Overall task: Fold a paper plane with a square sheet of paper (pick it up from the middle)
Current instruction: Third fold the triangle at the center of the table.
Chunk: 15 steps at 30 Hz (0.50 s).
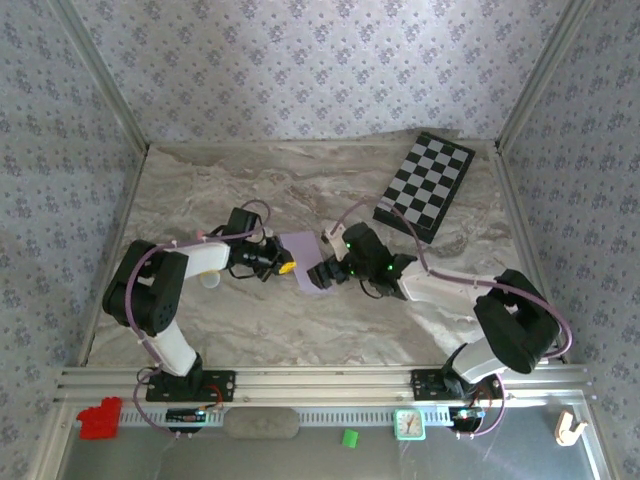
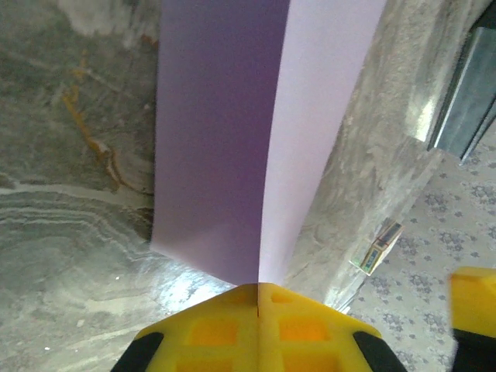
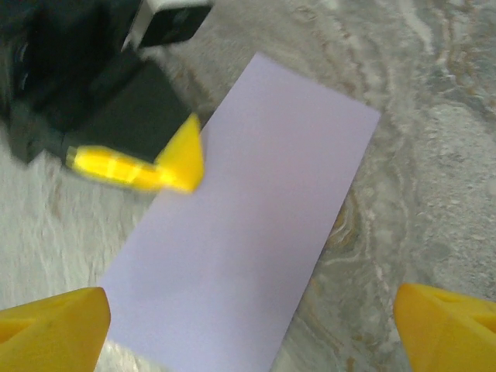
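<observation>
Right now my left jaws are clenched on the lilac sheet of paper. My left fingertips are pressed flat together, with the sheet's near edge pinched in the seam between them. Seen from my left wrist, the sheet runs away from the grip in two panels, a shaded one on the left and a paler one on the right. They meet along a straight crease that ends at that seam.

My right jaws are released and spread wide. My right fingertips sit at the two bottom corners of the right wrist view, with the sheet lying ahead of the gap between them. From there the sheet reads as a long plain rectangle. One left fingertip overlaps its left long edge. My right-hand fingertip is well clear of the paper. The left-hand one sits just beside the sheet's near corner, and I cannot tell whether it touches.

From above, the sheet is at the middle of the marble table, between my two wrists, which meet it from either side. I cannot tell whether it rests on the table or hangs just above it. The chequered board lies well apart, at the far right corner.
</observation>
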### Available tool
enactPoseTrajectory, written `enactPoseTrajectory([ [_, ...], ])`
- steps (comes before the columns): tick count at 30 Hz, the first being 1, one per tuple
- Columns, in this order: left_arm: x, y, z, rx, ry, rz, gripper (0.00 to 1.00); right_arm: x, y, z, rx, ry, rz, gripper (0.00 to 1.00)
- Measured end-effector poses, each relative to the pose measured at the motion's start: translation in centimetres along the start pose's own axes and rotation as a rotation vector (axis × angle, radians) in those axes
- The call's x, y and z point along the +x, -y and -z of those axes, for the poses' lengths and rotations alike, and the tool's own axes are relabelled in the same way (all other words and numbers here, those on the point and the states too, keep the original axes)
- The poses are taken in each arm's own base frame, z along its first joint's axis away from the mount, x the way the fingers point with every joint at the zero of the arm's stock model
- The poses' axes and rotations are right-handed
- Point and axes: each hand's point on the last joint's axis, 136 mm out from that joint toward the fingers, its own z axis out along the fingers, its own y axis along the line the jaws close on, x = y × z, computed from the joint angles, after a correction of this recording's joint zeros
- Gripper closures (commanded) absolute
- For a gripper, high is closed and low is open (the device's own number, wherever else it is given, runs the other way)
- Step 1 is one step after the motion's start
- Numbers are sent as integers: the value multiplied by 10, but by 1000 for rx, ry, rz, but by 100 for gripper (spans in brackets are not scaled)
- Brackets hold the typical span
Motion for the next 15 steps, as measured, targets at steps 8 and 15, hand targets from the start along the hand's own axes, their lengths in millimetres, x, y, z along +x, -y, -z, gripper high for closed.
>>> enactPoseTrajectory([
  [8, -3, 10, 3, 13, -23, 13, 100, 11, -28, -6, -92, 61, 241, 10],
  [15, -2, 7, 1, 1, -38, 28, 100, 35, -43, -29, -130, 14, 378, 16],
])
